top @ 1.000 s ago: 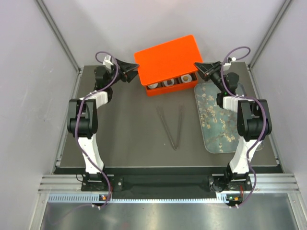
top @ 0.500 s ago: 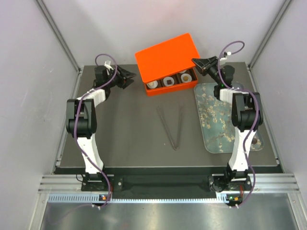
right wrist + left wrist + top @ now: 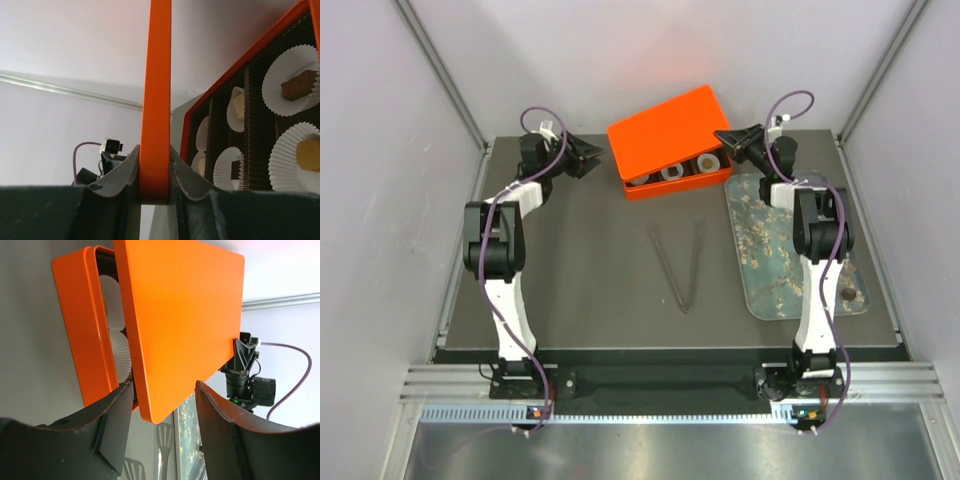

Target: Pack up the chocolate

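The orange box (image 3: 650,186) stands at the back of the table with its orange lid (image 3: 665,128) tilted over it. White paper cups (image 3: 674,171) show under the lid. My right gripper (image 3: 732,138) is shut on the lid's right edge (image 3: 156,100). In the right wrist view, chocolate pieces lie in the cups: a brown one (image 3: 299,86) and a tan one (image 3: 307,152). One dark chocolate lump (image 3: 848,293) sits on the grey-blue tray (image 3: 790,250). My left gripper (image 3: 588,158) is open at the box's left end, with the lid's corner (image 3: 160,405) just beyond its fingertips, untouched.
Metal tongs (image 3: 680,262) lie on the dark mat in the middle, and their tips show in the left wrist view (image 3: 165,440). The tray lies along the right side beside my right arm. Walls close in at the back and both sides.
My right gripper has moved down and slightly left with the lid, which has shifted over the box. My left gripper has drawn slightly away from the lid's left edge.
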Robot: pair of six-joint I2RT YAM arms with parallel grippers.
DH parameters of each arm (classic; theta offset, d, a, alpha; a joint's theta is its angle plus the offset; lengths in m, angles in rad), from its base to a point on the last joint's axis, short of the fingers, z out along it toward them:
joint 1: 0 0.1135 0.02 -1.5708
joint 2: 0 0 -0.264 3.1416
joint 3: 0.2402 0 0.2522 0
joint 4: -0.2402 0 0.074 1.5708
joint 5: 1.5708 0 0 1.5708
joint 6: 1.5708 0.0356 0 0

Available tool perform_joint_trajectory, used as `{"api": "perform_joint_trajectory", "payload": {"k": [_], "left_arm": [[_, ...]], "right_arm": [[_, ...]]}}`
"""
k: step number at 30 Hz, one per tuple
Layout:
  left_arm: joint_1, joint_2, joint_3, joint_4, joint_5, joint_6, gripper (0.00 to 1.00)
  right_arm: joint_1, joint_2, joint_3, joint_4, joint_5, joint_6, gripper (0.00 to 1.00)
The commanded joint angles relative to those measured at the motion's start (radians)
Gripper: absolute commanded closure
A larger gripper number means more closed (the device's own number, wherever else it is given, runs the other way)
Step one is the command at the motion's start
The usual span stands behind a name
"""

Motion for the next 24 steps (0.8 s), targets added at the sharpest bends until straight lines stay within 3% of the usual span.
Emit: {"api": "perform_joint_trajectory", "payload": {"k": [1,24], "left_arm": [[-0.004,0.063,0.047,0.126,0.053,-0.022,0.43],[-0.03,0.201,0.116,0.271,0.111,-0.102,0.45]], "right_arm": [[0.014,0.028,0.097,0.068,0.021,0.002,1.0],[0.018,0.134,0.172,0.021,0.006,-0.001,1.0]]}}
